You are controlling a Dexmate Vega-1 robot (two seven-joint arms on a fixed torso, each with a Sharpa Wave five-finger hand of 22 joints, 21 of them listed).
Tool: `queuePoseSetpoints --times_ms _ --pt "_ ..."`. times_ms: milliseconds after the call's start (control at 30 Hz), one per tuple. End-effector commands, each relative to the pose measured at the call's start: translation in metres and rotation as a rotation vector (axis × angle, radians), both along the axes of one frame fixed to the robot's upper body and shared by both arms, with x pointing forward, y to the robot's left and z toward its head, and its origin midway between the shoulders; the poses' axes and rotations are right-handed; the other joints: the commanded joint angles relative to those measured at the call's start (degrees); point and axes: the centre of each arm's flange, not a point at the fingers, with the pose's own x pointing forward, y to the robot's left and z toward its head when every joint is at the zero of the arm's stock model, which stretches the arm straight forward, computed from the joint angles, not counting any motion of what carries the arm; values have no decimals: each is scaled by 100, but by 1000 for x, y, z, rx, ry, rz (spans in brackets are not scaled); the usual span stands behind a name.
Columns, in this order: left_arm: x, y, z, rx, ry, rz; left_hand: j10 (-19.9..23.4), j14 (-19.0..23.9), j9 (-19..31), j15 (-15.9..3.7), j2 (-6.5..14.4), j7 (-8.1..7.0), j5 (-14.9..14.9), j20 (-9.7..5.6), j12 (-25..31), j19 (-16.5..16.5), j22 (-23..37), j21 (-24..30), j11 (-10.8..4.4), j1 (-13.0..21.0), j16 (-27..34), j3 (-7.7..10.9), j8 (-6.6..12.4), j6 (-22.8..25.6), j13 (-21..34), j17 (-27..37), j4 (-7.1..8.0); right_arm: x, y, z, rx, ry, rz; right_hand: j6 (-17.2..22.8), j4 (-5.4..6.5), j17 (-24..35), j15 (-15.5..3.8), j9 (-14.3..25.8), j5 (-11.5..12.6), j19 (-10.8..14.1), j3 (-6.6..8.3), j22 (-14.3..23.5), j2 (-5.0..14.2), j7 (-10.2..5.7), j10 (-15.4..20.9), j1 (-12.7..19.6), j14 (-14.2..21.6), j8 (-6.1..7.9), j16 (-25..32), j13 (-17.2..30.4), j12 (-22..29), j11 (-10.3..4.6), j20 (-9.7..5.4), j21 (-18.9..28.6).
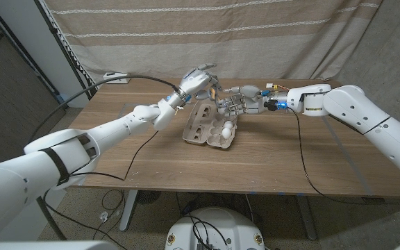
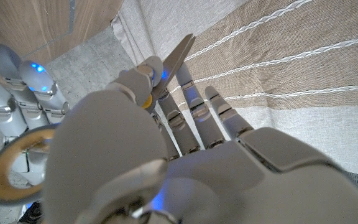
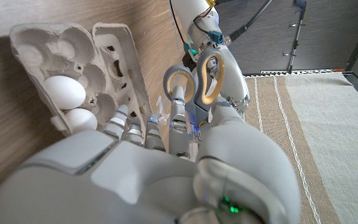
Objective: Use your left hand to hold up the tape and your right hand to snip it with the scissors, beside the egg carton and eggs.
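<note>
A wooden table (image 1: 269,156) stands before a striped beige curtain (image 1: 255,35), grey floor beneath. Near the table's middle lies an open egg carton (image 1: 210,125) with two white eggs (image 1: 228,128). Just above the carton both hands meet. The scissors (image 3: 197,84) — yellow-lined loops toward the right hand (image 1: 236,103), blades pointing into the left hand (image 1: 196,82) — are pinched by the left hand's fingers; the right hand's fingers reach to the loops, grip unclear.
</note>
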Motion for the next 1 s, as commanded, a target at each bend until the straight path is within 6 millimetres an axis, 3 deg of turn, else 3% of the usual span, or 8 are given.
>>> queuePoseSetpoints --times_ms 33,100,367,433,500,567,667,1000 --pt "-2 0 -1 -4 7 23 1769 80 -3 -688 1 264 40 -713 39 54 23 3 1 71 9 -6 -10 319 133 44 -1 -6 4 2 -39 -115 25 -107 173 29 20 14 -17 -127 -25 30 0 -198 -216 -274 -161 -26 -15 -2 -44 -137 6 -14" --pt "-2 0 -2 -1 7 27 1770 83 -3 -688 -4 264 41 -713 37 54 22 3 1 79 7 -6 -15 320 130 53 0 -6 4 2 -41 -123 32 -268 268 30 19 10 -12 -240 -40 31 7 -321 -401 -430 -340 -51 -36 -2 -73 -231 5 -34" --pt "-2 1 -2 -5 8 34 1786 89 -4 -688 -20 250 47 -704 39 40 20 -7 2 109 -4 -4 -39 326 132 87 8 -8 8 1 -46 -125 63 -200 340 34 15 7 0 -351 -26 35 28 -518 -431 -548 -464 6 -29 -2 -43 -328 3 -41" --pt "-2 1 -2 -5 5 34 1774 90 -3 -687 -23 251 48 -703 28 34 20 -9 1 114 -6 -4 -44 326 122 94 10 -8 9 0 -43 -113 66 -144 363 35 15 6 5 -396 -12 36 36 -555 -401 -583 -492 29 -21 -4 -21 -289 3 -43" --pt "-2 1 -2 -6 2 31 1773 91 -3 -688 -23 248 48 -707 23 32 20 -11 1 118 -8 -5 -52 318 116 99 12 -7 10 -2 -35 -88 76 -133 400 35 13 3 13 -472 18 38 35 -613 -264 -649 -496 32 5 -6 43 -60 2 -38" --pt "-2 1 -1 -8 2 30 1764 93 -3 -688 -23 248 48 -702 14 30 20 -11 0 122 -10 -5 -54 323 108 106 15 -7 11 -3 -40 -82 82 -123 417 35 9 1 15 -501 36 39 31 -683 -214 -686 -473 35 22 -7 63 35 1 -29" --pt "-2 1 -1 -10 1 29 1777 92 -2 -687 -28 223 48 -701 33 30 19 -12 -2 129 -15 -5 -61 324 133 116 16 -6 12 -4 -39 -73 84 -239 452 35 -2 2 13 -521 57 42 17 -803 -17 -763 -401 0 51 1 140 78 -1 -6" --pt "-3 1 -1 -20 3 25 1770 96 -1 -687 -33 228 48 -709 13 29 19 -14 0 144 -26 -7 -77 335 119 146 23 -4 12 -7 -32 -58 73 -386 451 30 -7 -1 2 -479 102 42 -14 -769 194 -841 -290 4 66 3 189 87 -4 33"
